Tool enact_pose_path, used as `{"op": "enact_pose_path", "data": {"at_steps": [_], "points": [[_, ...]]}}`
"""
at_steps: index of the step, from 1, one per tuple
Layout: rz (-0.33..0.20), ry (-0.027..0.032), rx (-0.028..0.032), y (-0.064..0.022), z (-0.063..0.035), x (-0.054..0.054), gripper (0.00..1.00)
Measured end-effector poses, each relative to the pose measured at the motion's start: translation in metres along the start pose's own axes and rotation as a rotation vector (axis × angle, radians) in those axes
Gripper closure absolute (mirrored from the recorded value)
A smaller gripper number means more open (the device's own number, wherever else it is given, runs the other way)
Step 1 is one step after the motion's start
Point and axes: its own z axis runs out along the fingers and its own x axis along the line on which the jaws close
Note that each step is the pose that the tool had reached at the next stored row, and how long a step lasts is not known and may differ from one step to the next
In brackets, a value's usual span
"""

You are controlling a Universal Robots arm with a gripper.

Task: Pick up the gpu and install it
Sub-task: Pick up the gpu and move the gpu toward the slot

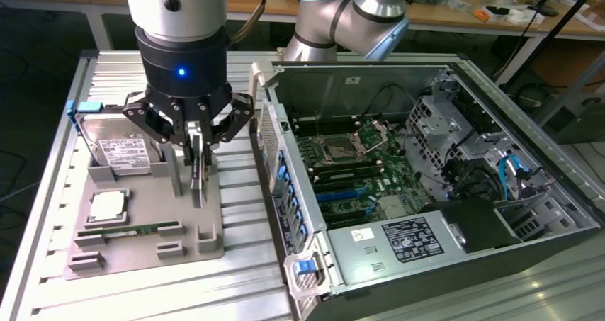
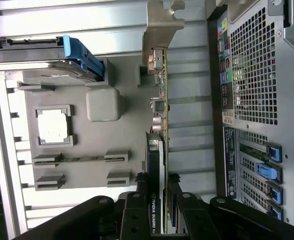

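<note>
From where I stand, the pincer (image 1: pixel 195 151) is drawn in narrow and clamped on the top edge of the gpu (image 1: pixel 197 183). The card stands upright and edge-on over the grey tray (image 1: pixel 180 254) on the worktop (image 1: pixel 142 293). In the wrist view its silvery bracket (image 2: pixel 159 30) points away from the pincer (image 2: pixel 158 182), with the dark card pinched between the fingers (image 2: pixel 142 182).

So the grasp looks made. I can't tell whether the card's lower edge has cleared its holder or rests in it. The hard drive (image 1: pixel 118 147), the processor (image 1: pixel 107 206) and the memory stick (image 1: pixel 127 230) lie in their own places on the tray (none of them touched by the pincer).

The install itself is not yet done, by my reckoning. The open computer case (image 1: pixel 529 215) sits just beside the tray, towards the exterior view's right. Its motherboard (image 1: pixel 350 172) is exposed, and the gpu is well apart from it.
</note>
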Motion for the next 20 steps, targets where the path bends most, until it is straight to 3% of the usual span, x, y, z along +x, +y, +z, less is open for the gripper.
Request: {"op": "enact_pose_path", "data": {"at_steps": [20], "points": [[-0.001,0.0041,0.0323,-0.0007,-0.0239,-0.001,0.73]]}}
